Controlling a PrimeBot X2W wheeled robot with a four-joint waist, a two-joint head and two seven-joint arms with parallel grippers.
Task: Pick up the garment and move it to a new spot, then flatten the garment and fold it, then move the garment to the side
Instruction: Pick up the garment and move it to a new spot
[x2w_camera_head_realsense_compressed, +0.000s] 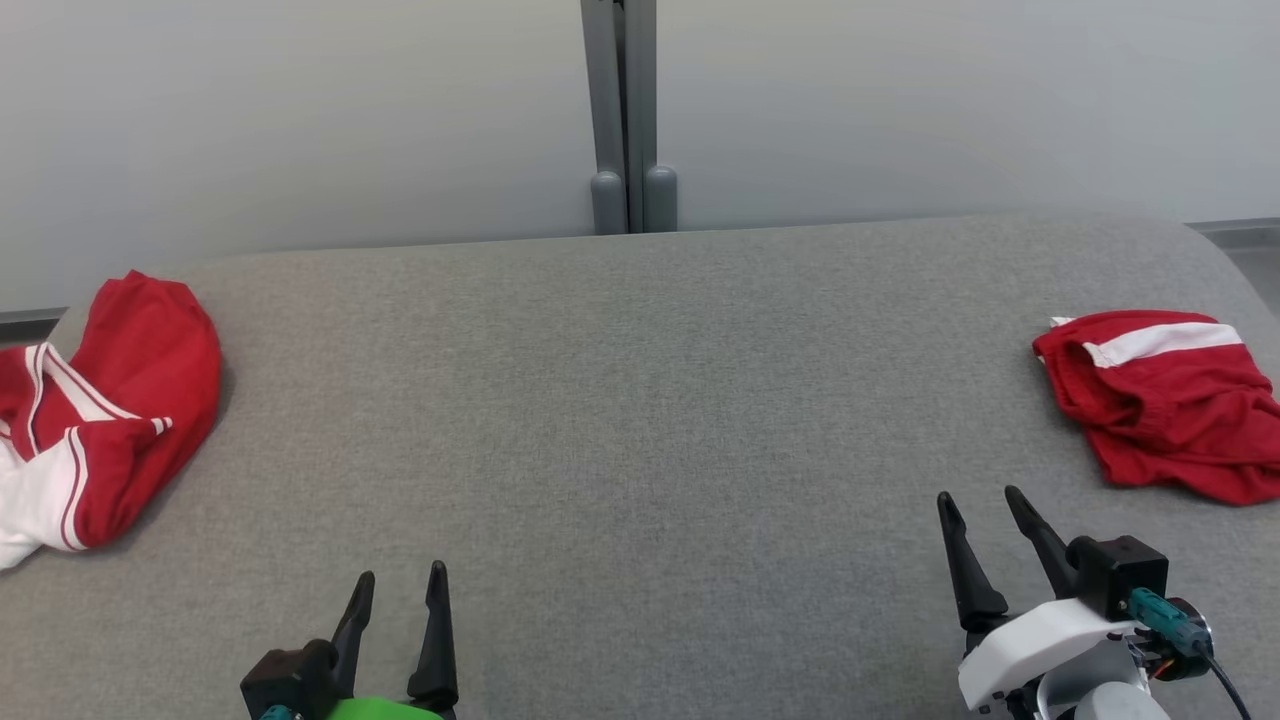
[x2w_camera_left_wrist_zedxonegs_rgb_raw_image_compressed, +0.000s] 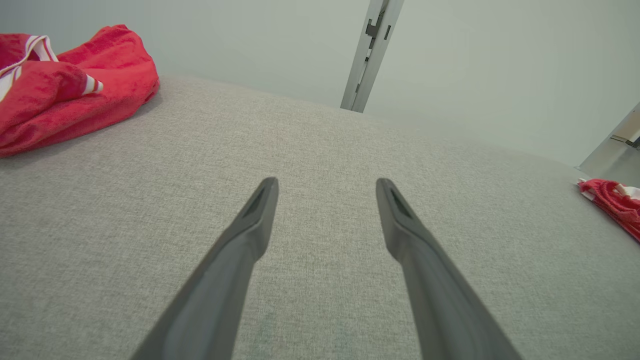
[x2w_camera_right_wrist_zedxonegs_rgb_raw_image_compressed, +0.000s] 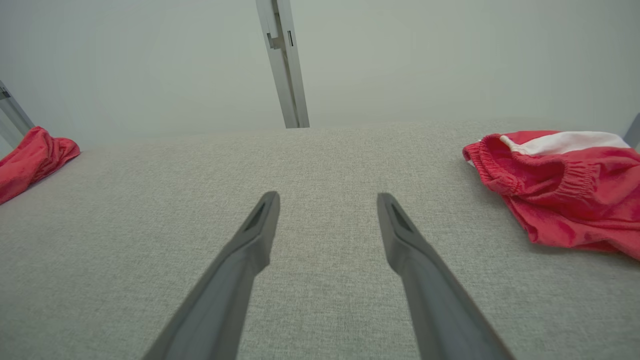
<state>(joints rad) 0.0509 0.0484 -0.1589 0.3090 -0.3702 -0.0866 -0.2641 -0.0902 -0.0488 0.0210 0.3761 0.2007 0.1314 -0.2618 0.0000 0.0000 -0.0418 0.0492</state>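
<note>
First step, nothing picked yet, I judge — left gripper (x2w_camera_head_realsense_compressed: 401, 570) and right gripper (x2w_camera_head_realsense_compressed: 978, 494) both spread, empty; the red garment (x2w_camera_head_realsense_compressed: 1165, 400) lies crumpled at 10 o'clock; next the left gripper must reach there and pinch it.

The grey cloth tabletop (x2w_camera_head_realsense_compressed: 640, 400) is plain, the crumpled red cloth garment (x2w_camera_head_realsense_compressed: 130, 400) on the left has thin white stripes and a white patch, the bunched red cloth shorts (x2w_camera_head_realsense_compressed: 1170, 420) on the right have one wide white band, and the left end effector (x2w_camera_head_realsense_compressed: 401, 570) and the right end effector (x2w_camera_head_realsense_compressed: 978, 492) have black fingers.
</note>
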